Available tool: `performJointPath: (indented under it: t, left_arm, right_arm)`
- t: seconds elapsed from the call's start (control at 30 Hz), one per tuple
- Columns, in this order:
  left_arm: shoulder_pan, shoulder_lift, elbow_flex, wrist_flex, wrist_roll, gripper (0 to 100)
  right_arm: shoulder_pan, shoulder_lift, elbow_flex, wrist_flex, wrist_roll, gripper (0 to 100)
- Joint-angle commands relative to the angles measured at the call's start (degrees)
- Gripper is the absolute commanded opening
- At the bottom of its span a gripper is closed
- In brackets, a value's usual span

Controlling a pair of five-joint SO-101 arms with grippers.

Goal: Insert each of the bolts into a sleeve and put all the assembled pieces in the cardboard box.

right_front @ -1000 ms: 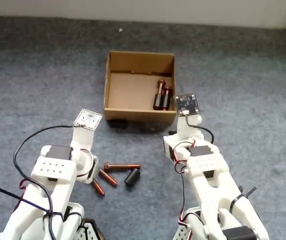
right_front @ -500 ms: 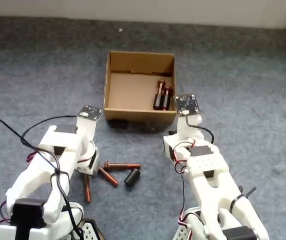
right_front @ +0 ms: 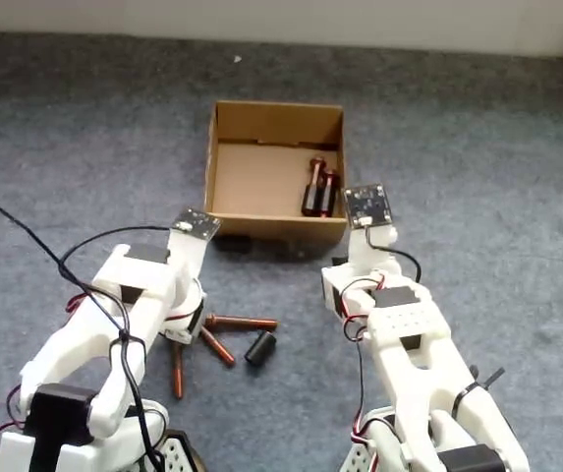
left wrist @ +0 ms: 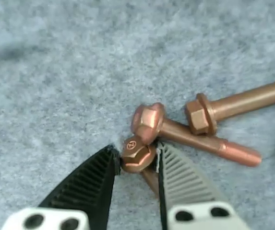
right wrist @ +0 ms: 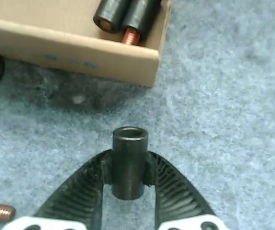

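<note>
— What should I expect of the gripped bolt (left wrist: 137, 154)?

— It looks like solid copper-coloured metal, so I'd judge it stiff, fairly heavy for its size and smooth enough to slip. The left arm's fingers (left wrist: 94, 179) are closed on its hex head, low over the grey carpet, in front of the cardboard box (right_front: 207, 167). A hold on the head alone may let the shank swing. Mid-shank would probably be steadier.

— And the sleeve?

— The right arm's fingers (right wrist: 175, 191) clamp a black sleeve (right wrist: 129, 143) around the half nearer the wrist, with its open end facing away, just off the box's near right corner. It is a rigid tube, likely light, and its round wall could roll in the grip.

— What else is loose?

— Two more bolts (right_front: 242, 322) lie beside the gripped one, one head touching it, and a spare sleeve (right_front: 259, 347) sits next to them. Two assembled pieces (right_front: 320, 187) lie against the box's right wall.

— Anything unclear?

— The gripped bolt's shank runs under the fingers, so I can't tell whether it is lifted. A dark thing (right_front: 232, 243) at the box's near wall is in shadow and may be another sleeve.
</note>
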Motion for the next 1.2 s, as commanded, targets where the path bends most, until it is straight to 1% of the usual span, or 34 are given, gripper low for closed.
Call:
performJointPath:
  t: [0.0,0.1,0.6,0.63,0.73,0.77,0.83,0.93,1.07,1.17]
  left_arm:
    - [2.33,-0.22,-1.8,-2.99,0.7,1]
    - [2.07,-0.31,-2.33,-3.69,0.7,1]
    - [2.24,-0.31,-16.57,-3.16,0.35,1]
    - [2.33,-0.31,-17.36,-3.16,0.0,2]
    - [2.42,-0.22,-18.86,-3.16,-6.07,2]
    - [2.33,-0.31,-19.12,-3.16,-7.12,2]
    - [1.98,-0.31,-20.88,-3.08,-7.3,1]
    - [2.15,-0.48,-25.01,0.79,-7.3,1]
    - [2.33,-5.67,-28.18,3.96,-7.12,1]
    - [2.24,-13.49,-27.74,4.22,-7.03,0]
  right_arm:
    - [0.48,-2.15,-0.66,-1.01,-0.18,0.5]
    - [0.48,-2.15,-0.66,-1.01,-0.18,0.5]
    - [0.48,-2.33,-0.66,-1.01,-0.18,0.5]
    - [0.48,-2.33,-0.66,-1.01,-0.18,0.5]
    - [0.48,-2.51,-0.57,-1.01,-0.18,0.5]
    - [0.48,-2.59,-0.57,-1.01,-0.18,0.5]
    - [0.48,-2.77,-0.57,-1.01,-0.18,0.5]
    - [0.31,-2.86,-0.57,-0.75,-0.18,0.5]
    - [-0.31,-3.74,-0.4,-0.75,-0.44,0.5]
    - [-0.84,-9.1,0.04,-0.48,-0.62,0.5]
